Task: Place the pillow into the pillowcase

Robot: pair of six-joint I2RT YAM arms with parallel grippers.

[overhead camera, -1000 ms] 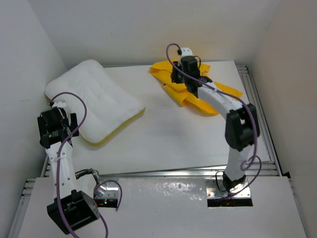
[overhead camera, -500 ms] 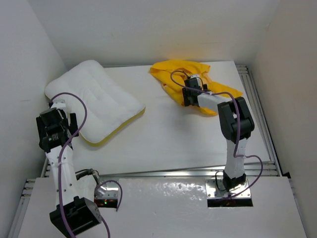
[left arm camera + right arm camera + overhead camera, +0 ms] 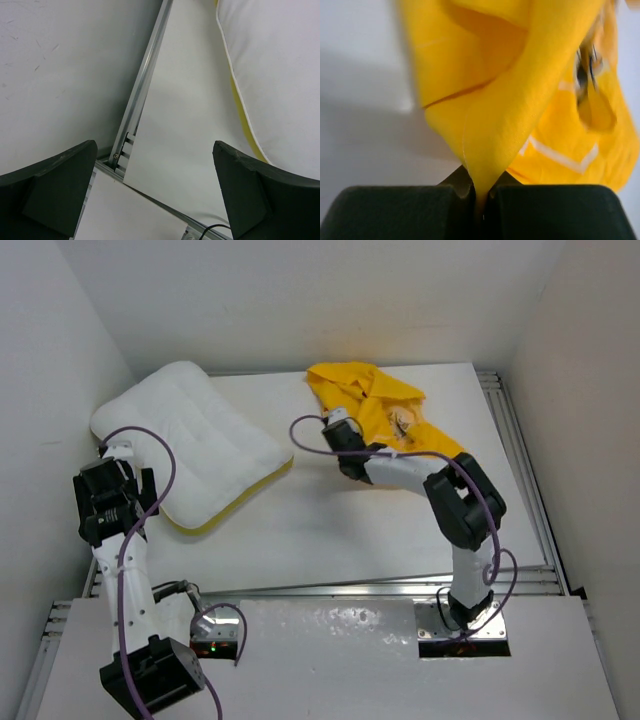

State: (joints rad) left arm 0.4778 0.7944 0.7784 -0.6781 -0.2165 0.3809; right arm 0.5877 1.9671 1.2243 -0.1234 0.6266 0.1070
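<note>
pillow [image 3: 190,440] showing plain white, a yellow band edging its near side | pillowcase [image 3: 385,415] showing bright yellow, bearing a dark printed figure and white lines | surface [image 3: 340,520] showing white | left tool [image 3: 155,160], right tool [image 3: 480,197] showing dark charcoal | cables [image 3: 170,465] showing purple

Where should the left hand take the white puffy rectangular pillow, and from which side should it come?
Probably the edge of the white puffy rectangular pillow nearest the left hand, along its yellow seam, approached low from the left. The middle looks too thick for the open jaws; this edge is thinner, lies free, and faces the hand.
</note>
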